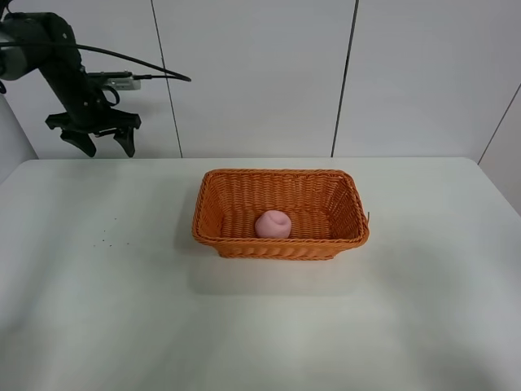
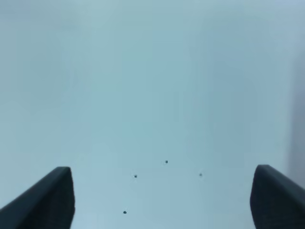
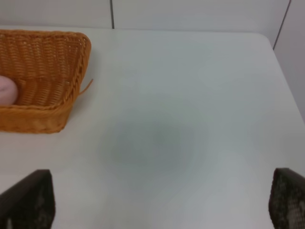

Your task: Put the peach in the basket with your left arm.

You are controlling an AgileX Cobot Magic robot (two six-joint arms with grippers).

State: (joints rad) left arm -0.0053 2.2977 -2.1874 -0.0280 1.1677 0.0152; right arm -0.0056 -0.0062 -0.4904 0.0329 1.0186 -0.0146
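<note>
Exterior high view, left to right: the left gripper [image 1: 108, 148] hangs up high over the far corner of the table [image 1: 98, 309], fingers spread wide, nothing in them. Well apart from it, lower and off toward the right arm's side, the peach [image 1: 273, 223] sits inside the basket [image 1: 281, 173], so the job looks done to me. The peach looks light, matte and maybe a bit squishy. I'd pinch it gently across its widest part from above, since the wicker walls block the sides. The right gripper [image 3: 157, 202] only shows in its own wrist cam, fingers apart, empty. The near wall hides the peach's underside. No idea what the dark specks [image 2: 135, 176] below the left gripper are.
</note>
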